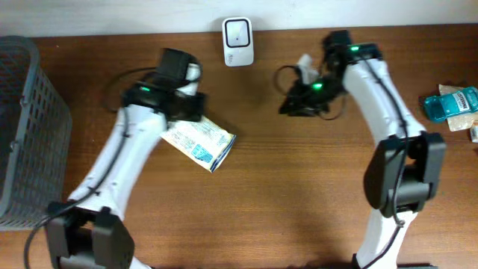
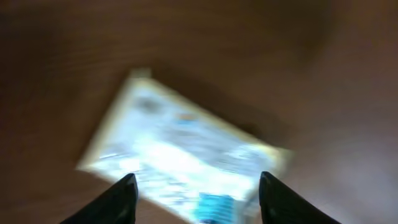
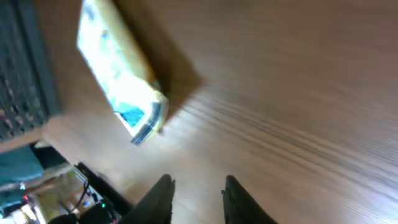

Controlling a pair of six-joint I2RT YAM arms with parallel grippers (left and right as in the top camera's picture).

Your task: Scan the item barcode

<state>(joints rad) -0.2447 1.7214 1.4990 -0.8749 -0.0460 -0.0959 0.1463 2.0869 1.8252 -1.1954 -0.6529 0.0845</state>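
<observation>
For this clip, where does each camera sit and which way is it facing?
Overhead: fixed above the table, looking straight down; both arms, the packet, grey basket and white scanner show.
Left wrist: on the left arm, aimed down at the blurred packet; the left gripper, open, frames the bottom edge.
Right wrist: on the right arm, tilted across the table toward packet and basket; the right gripper shows at the bottom.
Shared: all three views see the packet.

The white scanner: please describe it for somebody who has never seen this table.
Look at the middle of the far edge of the wooden table. The scanner stands there alone, a small white box with a square window, unlike the printed packet.
</observation>
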